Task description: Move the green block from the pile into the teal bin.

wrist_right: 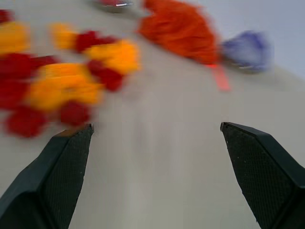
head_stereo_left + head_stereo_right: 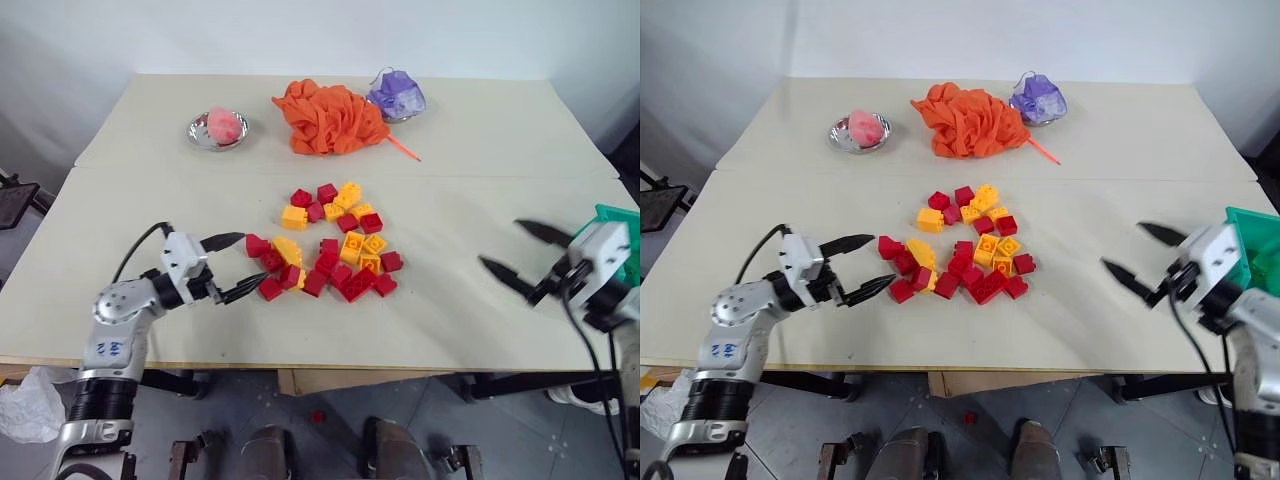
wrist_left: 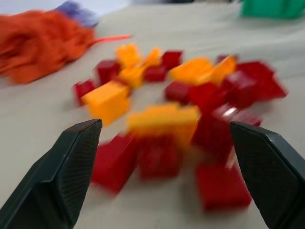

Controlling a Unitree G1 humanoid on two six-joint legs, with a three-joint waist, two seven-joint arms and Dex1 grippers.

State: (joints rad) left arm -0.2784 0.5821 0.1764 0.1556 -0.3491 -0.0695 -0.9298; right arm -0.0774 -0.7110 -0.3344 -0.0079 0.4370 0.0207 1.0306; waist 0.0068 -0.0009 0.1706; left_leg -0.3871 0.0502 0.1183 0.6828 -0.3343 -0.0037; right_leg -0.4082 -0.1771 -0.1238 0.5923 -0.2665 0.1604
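green block unseen among pile (image 2: 332,243), likely dropped in bin (image 2: 1258,241) behind right gripper (image 2: 1140,253), jaws spread, empty; left gripper (image 2: 233,266) spread beside pile.

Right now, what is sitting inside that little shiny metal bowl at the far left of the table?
A fluffy pink ball rests in the steel bowl, rising above its rim. The ball covers the bowl's bottom, so anything beneath it cannot be seen.

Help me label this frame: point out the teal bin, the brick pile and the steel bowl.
teal bin (image 2: 1252,240), right eye view, its rim and wall.
pile (image 2: 335,255), left eye view, a brick mid-cluster.
steel bowl (image 2: 198,139), left eye view, its near-left rim.
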